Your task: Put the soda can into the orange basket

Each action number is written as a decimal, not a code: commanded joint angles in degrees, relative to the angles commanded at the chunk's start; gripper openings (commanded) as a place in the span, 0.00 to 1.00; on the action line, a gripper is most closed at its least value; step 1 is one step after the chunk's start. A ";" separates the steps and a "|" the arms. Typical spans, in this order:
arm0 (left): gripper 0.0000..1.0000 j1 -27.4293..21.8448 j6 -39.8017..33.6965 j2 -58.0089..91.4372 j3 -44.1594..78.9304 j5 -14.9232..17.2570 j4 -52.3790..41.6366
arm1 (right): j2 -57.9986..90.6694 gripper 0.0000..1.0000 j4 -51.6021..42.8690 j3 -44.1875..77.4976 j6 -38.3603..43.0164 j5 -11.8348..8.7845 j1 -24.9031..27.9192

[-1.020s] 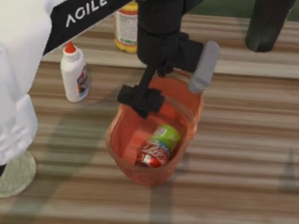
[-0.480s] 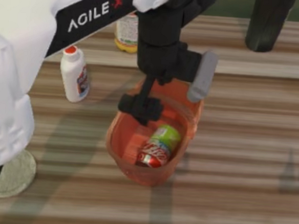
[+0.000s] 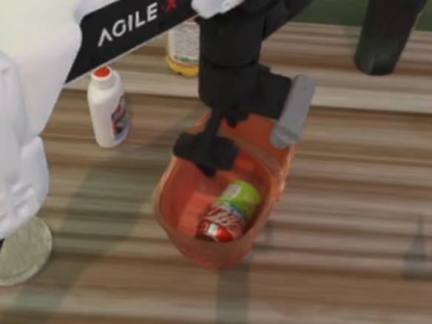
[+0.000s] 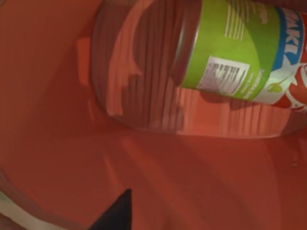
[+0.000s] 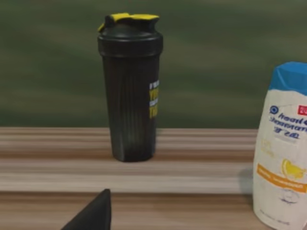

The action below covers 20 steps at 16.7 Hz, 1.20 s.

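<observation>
— Soda can [image 3: 229, 211]: where is it?

— One can, lying on its side on the floor of the orange basket [image 3: 170, 203], green end toward the basket's far end, red end toward its near rim. The left wrist view shows the green label close up against the orange floor.

— What is above the basket?

— The left gripper [image 3: 204, 152] hangs over the basket's far end, just beside the can but not touching it. It holds nothing; I cannot tell whether its fingers are spread or pressed together. The black arm and a grey part cover the basket's far rim.

— And the right gripper?

— Not visible from above. Its wrist camera shows only a dark tip, so I cannot tell its state.

— What else is near the basket?

— One white glue bottle [image 3: 108, 108] with a red cap stands to its left. One yellow bottle [image 3: 183, 47] stands beyond it, partly hidden by the arm. One black shaker [image 5: 130, 86] with a yellow lid stands beyond and to the right, beside one white bottle [image 5: 283, 148] with a blue cap. One pale round disc [image 3: 18, 253] lies near the table's left edge.
</observation>
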 joint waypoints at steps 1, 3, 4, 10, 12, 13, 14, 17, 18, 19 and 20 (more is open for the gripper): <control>0.62 0.00 0.00 0.00 0.00 0.00 0.00 | 0.00 1.00 0.00 0.00 0.00 0.00 0.00; 0.47 0.00 0.00 0.00 0.00 0.00 0.00 | 0.00 1.00 0.00 0.00 0.00 0.00 0.00; 0.40 0.00 0.00 0.00 0.00 0.00 0.00 | 0.00 1.00 0.00 0.00 0.00 0.00 0.00; 0.00 0.00 0.00 0.00 0.00 0.00 0.00 | 0.00 1.00 0.00 0.00 0.00 0.00 0.00; 0.00 0.00 0.00 0.00 0.00 0.00 0.00 | 0.00 1.00 0.00 0.00 0.00 0.00 0.00; 0.00 0.00 0.00 0.00 0.00 0.00 0.00 | 0.00 1.00 0.00 0.00 0.00 0.00 0.00; 0.00 0.00 0.00 0.00 0.00 0.00 0.00 | 0.00 1.00 0.00 0.00 0.00 0.00 0.00; 0.00 0.00 0.00 0.00 0.00 0.00 0.00 | 0.00 1.00 0.00 0.00 0.00 0.00 0.00; 0.00 0.00 0.00 0.00 0.00 0.00 0.00 | 0.00 1.00 0.00 0.00 0.00 0.00 0.00; 0.00 0.00 0.00 0.00 0.00 0.00 0.00 | 0.00 1.00 0.00 0.00 0.00 0.00 0.00; 0.00 0.00 0.00 0.00 0.00 0.00 0.00 | 0.00 1.00 0.00 0.00 0.00 0.00 0.00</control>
